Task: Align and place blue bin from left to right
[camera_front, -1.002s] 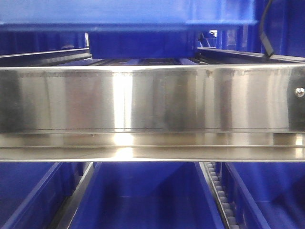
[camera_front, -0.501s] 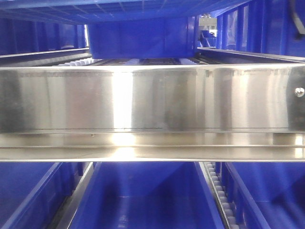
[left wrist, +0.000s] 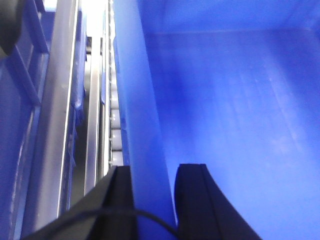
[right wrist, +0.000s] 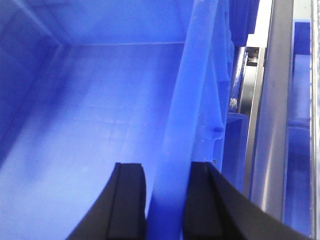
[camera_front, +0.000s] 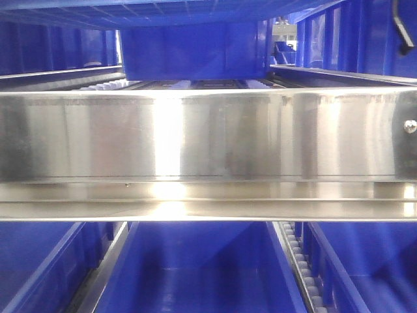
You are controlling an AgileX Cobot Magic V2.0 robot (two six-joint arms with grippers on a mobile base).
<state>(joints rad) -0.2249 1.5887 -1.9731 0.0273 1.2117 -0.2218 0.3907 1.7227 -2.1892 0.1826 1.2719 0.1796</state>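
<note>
The blue bin (left wrist: 230, 110) is held by both grippers at its side walls. In the left wrist view my left gripper (left wrist: 152, 200) is shut on the bin's left wall (left wrist: 140, 125), one finger outside and one inside. My right gripper (right wrist: 167, 200) is shut on the bin's right wall (right wrist: 187, 110) the same way. The bin's inside is bare. In the front view only the bin's gridded underside (camera_front: 163, 10) shows along the top edge, above the shelf level.
A wide steel rack rail (camera_front: 208, 137) crosses the front view. Behind it another blue crate (camera_front: 189, 55) sits on the roller shelf, with a blue crate (camera_front: 339, 45) to its right. Below lie more blue bins (camera_front: 195, 274) and a roller track (camera_front: 300, 261).
The held bin has risen in the front view: its rim and side no longer fill the top, only its underside shows. The black cable at the top right moved up.
</note>
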